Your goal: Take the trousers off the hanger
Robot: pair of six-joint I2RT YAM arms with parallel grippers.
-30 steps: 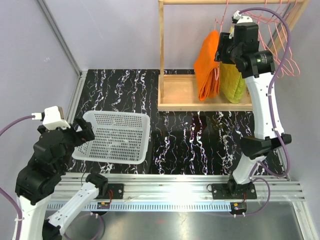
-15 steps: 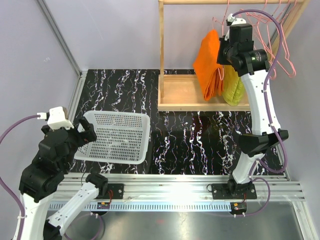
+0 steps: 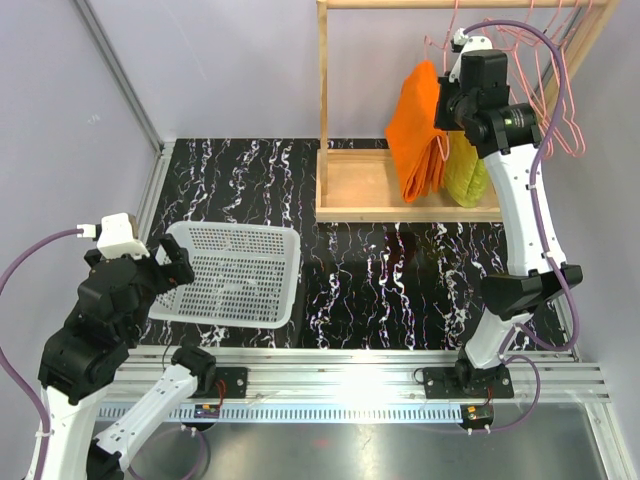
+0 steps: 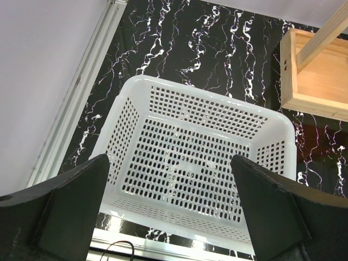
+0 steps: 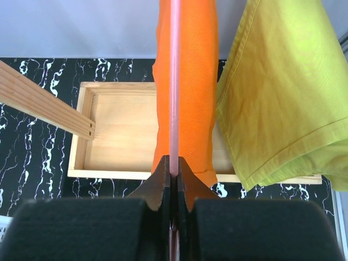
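Observation:
The orange trousers hang folded over a thin pink hanger on the wooden rack. In the right wrist view the hanger's wire runs straight down in front of the trousers. My right gripper is shut on that wire, just to the right of the trousers; in the top view it is high up at the rack. My left gripper hovers open with nothing between its fingers over the near left edge of the white mesh basket.
A yellow-green garment hangs right beside the trousers. Several other pink hangers hang further right on the rail. The wooden rack's base tray lies below. The basket sits front left on the black marbled table.
My right gripper has closed onto the pink hanger wire and shifted slightly left at the rack. The spare hangers have swung a little. The left arm barely moved.

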